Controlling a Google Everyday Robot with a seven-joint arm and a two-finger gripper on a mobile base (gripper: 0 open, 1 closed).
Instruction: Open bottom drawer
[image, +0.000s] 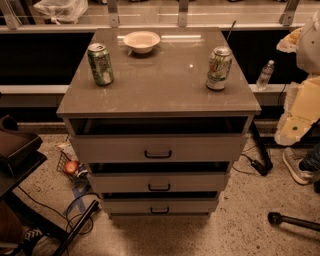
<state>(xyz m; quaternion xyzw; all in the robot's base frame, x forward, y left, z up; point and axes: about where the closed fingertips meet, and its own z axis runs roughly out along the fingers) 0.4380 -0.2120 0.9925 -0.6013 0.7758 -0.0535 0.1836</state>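
Observation:
The bottom drawer (160, 205) is the lowest of three pale grey-beige fronts on the cabinet (160, 95), just above the floor. Its small black bar handle (160, 210) sits at the middle of the front. A narrow dark gap shows above this front, as above the two higher ones. My cream-white arm stands at the right edge of the view. Its lower end, with the gripper (292, 131), hangs to the right of the cabinet above the top drawer's height, well away from the bottom drawer's handle.
On the cabinet top stand a green can (100, 63), a second can (219, 68) and a white bowl (142, 41). A water bottle (265, 74) is on the ledge behind. Cables, a black stand leg (292, 220), a shoe (296, 165) and clutter at the left lie on the floor.

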